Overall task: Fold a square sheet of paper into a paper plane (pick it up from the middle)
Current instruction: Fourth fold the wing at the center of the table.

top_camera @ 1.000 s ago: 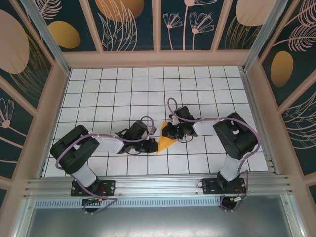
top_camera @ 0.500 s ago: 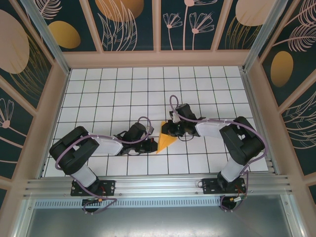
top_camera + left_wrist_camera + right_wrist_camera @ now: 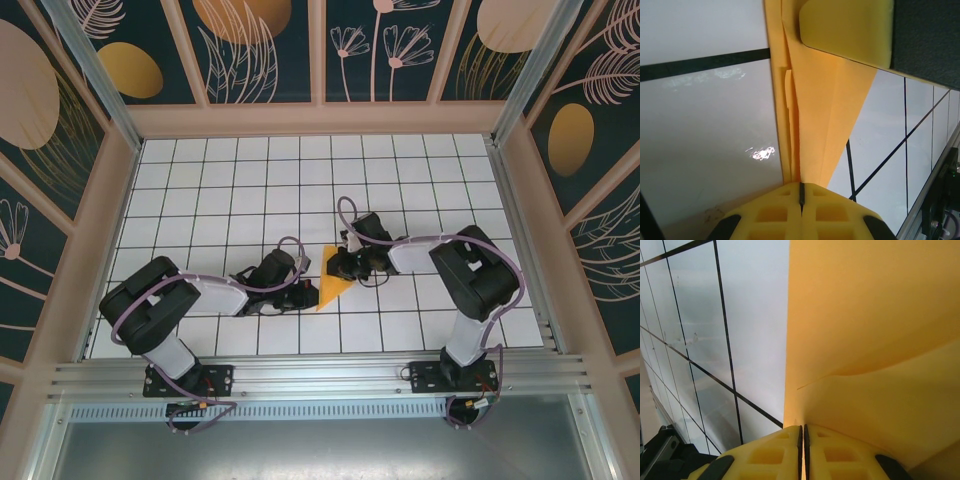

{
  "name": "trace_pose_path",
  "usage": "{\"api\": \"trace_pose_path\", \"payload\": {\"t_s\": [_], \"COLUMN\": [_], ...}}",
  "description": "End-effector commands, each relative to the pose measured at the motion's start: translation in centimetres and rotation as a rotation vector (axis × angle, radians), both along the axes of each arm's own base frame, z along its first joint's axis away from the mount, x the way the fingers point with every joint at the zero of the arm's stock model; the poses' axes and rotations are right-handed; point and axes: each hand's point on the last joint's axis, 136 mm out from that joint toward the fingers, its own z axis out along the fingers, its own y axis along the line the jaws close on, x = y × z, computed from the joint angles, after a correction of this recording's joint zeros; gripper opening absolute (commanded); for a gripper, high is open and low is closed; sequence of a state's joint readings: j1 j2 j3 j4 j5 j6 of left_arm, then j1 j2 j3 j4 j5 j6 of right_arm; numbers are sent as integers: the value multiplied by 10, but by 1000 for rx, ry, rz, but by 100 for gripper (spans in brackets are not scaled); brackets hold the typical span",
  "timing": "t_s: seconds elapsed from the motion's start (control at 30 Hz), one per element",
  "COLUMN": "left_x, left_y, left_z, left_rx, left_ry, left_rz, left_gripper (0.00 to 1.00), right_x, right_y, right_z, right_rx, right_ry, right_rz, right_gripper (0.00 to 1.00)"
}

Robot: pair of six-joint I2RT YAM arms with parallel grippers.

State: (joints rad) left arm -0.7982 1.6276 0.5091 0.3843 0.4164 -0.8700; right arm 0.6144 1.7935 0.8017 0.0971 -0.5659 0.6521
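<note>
left wrist view: the left end effector is pinched shut on the near tip of the sheet of paper, its yellow fingers meeting at a seam where the layered orange-yellow folds run in. farther along the sheet, a yellow pad from the other arm rests on it. in the right wrist view the right end effector is likewise closed narrow on the sheet's edge, and a slight buckle shows in the paper just beyond the fingers.

over the last second the right arm's elbow swung outward and came back, and its wrist edged a little up the bench. the left wrist drew back slightly toward its own side. the sheet, a tapering triangle between the two end effectors near the bench's middle, hardly shifted. this looks like a small re-tensioning or crease-setting within a fold, so the plane seems to be only partly shaped.

the bench is white tile with a black grid, glossy enough to throw glare. an aluminium rail runs along its near edge. beyond stand dark walls drawn with leaves, flowers and gold ovals.
</note>
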Motion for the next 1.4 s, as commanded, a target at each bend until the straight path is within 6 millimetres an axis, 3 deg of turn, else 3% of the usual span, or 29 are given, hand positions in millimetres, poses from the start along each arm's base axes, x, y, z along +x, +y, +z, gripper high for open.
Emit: {"api": "trace_pose_path", "payload": {"t_s": [0.0,0.07,0.27,0.4,0.5,0.7,1.03,1.23,1.37], "left_x": [-16,-11,17,24,22,18,8,1,-2], "left_y": [35,35,27,8,-12,-28,-30,-15,6], "left_z": [-33,-24,33,65,72,61,41,6,-18], "left_rx": [165,166,139,34,-64,-113,-125,-3,112], "left_ry": [71,40,-104,-144,-130,-95,-70,-14,0], "left_rz": [38,46,90,60,4,-56,-105,-106,-75], "left_gripper": [0,0,21,18,14,11,13,12,10], "right_x": [1,-3,-7,-6,-5,-6,-5,-5,-5], "right_y": [-11,-15,-14,-12,-11,-9,-9,-8,-8], "right_z": [-23,-29,-29,-26,-24,-24,-25,-24,-23], "right_rx": [-93,-112,-96,-86,-78,-67,-66,-66,-68], "right_ry": [13,26,25,18,14,20,27,26,25], "right_rz": [-16,-17,-7,-5,-6,-1,-3,-2,-1], "right_gripper": [12,12,12,12,12,12,12,12,12]}}
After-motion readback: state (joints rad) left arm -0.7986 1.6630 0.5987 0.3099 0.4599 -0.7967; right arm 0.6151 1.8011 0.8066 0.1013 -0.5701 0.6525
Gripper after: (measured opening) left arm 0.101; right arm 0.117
